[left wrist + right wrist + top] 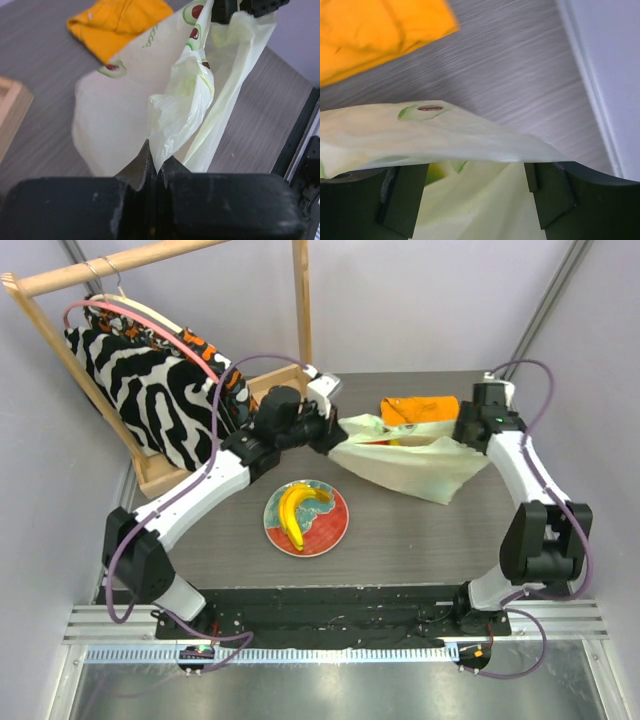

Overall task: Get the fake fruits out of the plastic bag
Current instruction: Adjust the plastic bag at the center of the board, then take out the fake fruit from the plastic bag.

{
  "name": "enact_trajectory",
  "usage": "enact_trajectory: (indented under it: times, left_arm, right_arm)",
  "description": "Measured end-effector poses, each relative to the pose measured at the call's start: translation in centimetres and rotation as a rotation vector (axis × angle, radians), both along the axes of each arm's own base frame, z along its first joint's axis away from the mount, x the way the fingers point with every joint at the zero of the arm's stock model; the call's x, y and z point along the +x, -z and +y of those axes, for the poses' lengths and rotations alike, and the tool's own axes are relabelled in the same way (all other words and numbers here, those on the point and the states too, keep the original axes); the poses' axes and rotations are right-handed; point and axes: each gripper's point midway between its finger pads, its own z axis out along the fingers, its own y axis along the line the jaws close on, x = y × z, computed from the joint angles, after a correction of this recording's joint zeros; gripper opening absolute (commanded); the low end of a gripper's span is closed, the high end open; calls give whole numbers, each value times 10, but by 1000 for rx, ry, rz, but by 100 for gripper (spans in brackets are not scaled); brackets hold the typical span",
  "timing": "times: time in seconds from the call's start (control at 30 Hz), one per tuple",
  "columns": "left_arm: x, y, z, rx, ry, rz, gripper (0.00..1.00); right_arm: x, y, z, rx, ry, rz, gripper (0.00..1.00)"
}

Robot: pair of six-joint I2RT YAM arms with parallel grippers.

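Left hand (333, 438), upper centre of the frame, is pinched shut; right hand (464, 434), upper right, has its jaws spread wide.

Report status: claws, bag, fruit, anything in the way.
Left claw shut on plastic bag. Right claw open, straddling bag edge. Bananas out, on plate. Orange cloth behind bag, not in the way.

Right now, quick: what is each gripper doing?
Left gripper: closed, pinching a fold of the plastic bag.
Right gripper: open, with the bag lying loose between its fingers, not clamped.
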Motion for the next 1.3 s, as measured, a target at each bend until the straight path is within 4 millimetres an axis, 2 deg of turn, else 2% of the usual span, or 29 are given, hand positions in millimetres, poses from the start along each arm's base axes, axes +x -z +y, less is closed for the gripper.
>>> enact_trajectory:
  times: [0.07,0.13,0.2,0.27,0.33,0.4,0.5,0.6,0.67,0.83,0.9,1.0,1.13,1.27,1.3]
  left_arm:
    - [11,-18,-21,-28,28,-40,0]
    - [17,-36,-38,-54,50,-78,0]
    - [15,-43,-44,-67,61,-91,0]
    - [8,-43,-45,-72,72,-88,0]
    - [-7,-27,-41,-57,91,-62,0]
    - [-32,6,-30,-13,113,-4,0]
    - [-61,50,-22,53,149,84,0]
    - [-75,76,-19,96,163,142,0]
    - [-77,81,-17,102,158,156,0]
    - [-72,76,-19,76,136,150,0]
    - [-71,74,-20,70,132,149,0]
    - [-68,72,-23,62,126,150,0]
    - [-65,70,-24,59,115,149,0]
    - [-64,70,-23,61,108,146,0]
    - [-64,70,-23,61,108,147,0]
  right_arm:
    - [-6,-18,-24,-6,55,-43,81]
    - [-16,-45,-39,-12,83,-116,81]
    - [-29,-68,-35,-3,50,-183,79]
    - [-53,-84,-17,27,-40,-241,79]
    - [-74,-86,5,51,-133,-243,78]
    - [-100,-71,40,102,-282,-199,78]
    - [-127,-50,76,147,-462,-90,76]
    - [-131,-39,87,162,-543,-3,72]
    - [-129,-46,93,161,-607,7,70]
    - [-119,-94,117,127,-825,-124,51]
    - [-119,-100,129,118,-918,-141,45]
    - [-117,-85,142,124,-1030,-93,38]
    - [-103,-44,147,130,-1099,38,38]
    - [-86,-8,138,84,-1102,138,55]
    - [-82,-1,134,60,-1090,148,57]
